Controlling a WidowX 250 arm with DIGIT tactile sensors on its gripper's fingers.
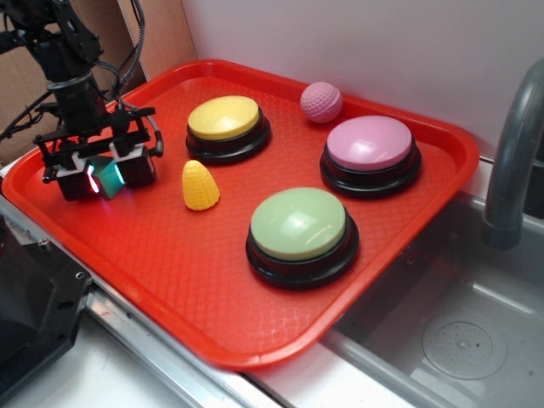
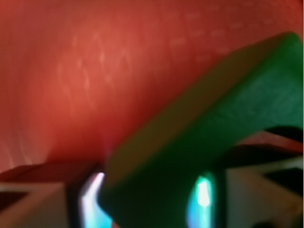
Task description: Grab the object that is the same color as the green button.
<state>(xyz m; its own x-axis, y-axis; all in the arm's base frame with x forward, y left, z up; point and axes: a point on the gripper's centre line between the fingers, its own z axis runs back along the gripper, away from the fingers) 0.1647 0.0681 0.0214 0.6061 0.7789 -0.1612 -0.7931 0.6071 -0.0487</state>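
The object [image 1: 109, 176], the small dark green block, sits between your gripper's [image 1: 100, 177] two fingers at the left end of the red tray [image 1: 170, 255]. In the wrist view the block [image 2: 209, 137] fills the lower right of the frame, tilted, with a finger pad on each side of it and glowing light showing at both pads; the jaws are still closing onto it. You cannot tell from either view whether the block rests on the tray or is just clear of it.

Just to the gripper's right on the tray stands the yellow corn toy [image 1: 200, 185], upright and apart from the fingers. Behind it sits the yellow-domed button [image 1: 227, 127]. The green button [image 1: 300, 234] is nearer the tray's front edge, well apart from your gripper. The pink-domed button [image 1: 371, 155] is toward the far right side, and the pink dimpled ball [image 1: 321, 102] lies near the back rim beside it. Off the tray's right edge you see a sink basin [image 1: 450, 331] and a grey faucet [image 1: 514, 161].
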